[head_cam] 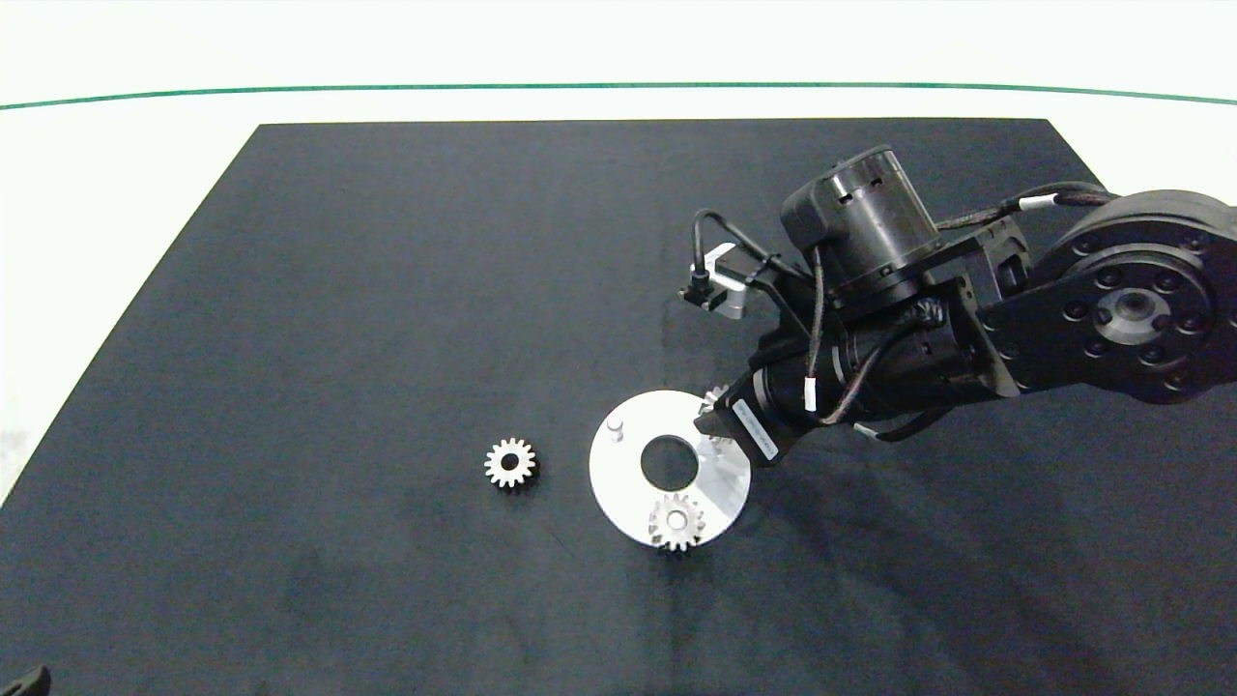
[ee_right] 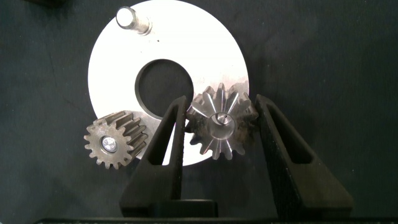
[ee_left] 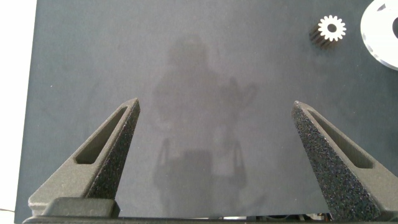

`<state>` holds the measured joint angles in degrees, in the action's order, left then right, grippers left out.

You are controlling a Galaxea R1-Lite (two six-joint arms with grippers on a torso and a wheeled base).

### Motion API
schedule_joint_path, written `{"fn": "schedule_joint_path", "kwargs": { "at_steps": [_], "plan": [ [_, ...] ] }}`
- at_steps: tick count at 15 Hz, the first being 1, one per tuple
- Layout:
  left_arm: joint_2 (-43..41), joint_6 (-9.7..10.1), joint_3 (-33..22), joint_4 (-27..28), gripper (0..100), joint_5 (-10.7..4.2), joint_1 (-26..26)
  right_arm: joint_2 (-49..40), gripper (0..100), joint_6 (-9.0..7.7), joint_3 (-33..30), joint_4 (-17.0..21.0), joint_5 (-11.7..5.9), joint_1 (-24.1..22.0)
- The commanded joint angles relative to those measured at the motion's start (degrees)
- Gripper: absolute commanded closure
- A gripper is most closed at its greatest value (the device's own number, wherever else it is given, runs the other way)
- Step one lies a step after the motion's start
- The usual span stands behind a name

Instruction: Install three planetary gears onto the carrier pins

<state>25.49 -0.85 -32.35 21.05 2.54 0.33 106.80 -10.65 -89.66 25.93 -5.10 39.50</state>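
The white disc [head_cam: 618, 474] [ee_right: 112, 68] lies on the black mat, right of centre. One carrier pin [head_cam: 617, 425] [ee_right: 127, 18] stands bare. A planetary gear [head_cam: 676, 522] [ee_right: 111, 144] sits on the pin at the disc's near edge. My right gripper [head_cam: 720, 425] [ee_right: 219, 101] reaches over the disc's right side, shut on a second planetary gear [ee_right: 221, 121] whose bore shows a pin's tip. The third gear [head_cam: 509, 463] [ee_left: 331, 28] lies flat on the mat, left of the disc. My left gripper [ee_left: 216, 104] hangs open over bare mat, far from both.
The black mat [head_cam: 387, 290] covers most of the white table, with open room on its left and far halves. The right arm's bulk [head_cam: 966, 319] hangs over the mat's right side. A dark part of the left arm [head_cam: 29, 681] shows at the bottom-left corner.
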Motion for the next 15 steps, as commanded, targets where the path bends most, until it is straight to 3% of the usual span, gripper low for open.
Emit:
{"fn": "schedule_joint_path", "kwargs": {
  "at_steps": [1, 8, 9, 10, 15],
  "plan": [
    [0.0, -0.03, -0.17, 0.13, 0, 0.01, 0.02, 0.25, 100, 0.02, 0.28, 0.26, -0.09, -0.03],
    [0.09, -0.03, -0.25, 0.13, 0, 0.01, 0.02, 0.25, 100, -0.51, 0.28, 0.26, -0.35, -0.03],
    [0.09, -0.03, -0.34, 0.13, 0, 0.01, 0.02, 0.34, 0, -0.95, 0.28, 0.17, -0.88, -0.03],
    [0.09, -0.03, -0.25, 0.13, 0, 0.01, 0.02, 0.51, 0, -1.12, 0.28, 0.17, -1.94, 0.05],
    [0.17, -0.03, -0.25, 0.13, 0, 0.36, -0.07, 0.34, 0, -0.86, 0.01, 0.17, -2.11, 0.14]
  ]
}}
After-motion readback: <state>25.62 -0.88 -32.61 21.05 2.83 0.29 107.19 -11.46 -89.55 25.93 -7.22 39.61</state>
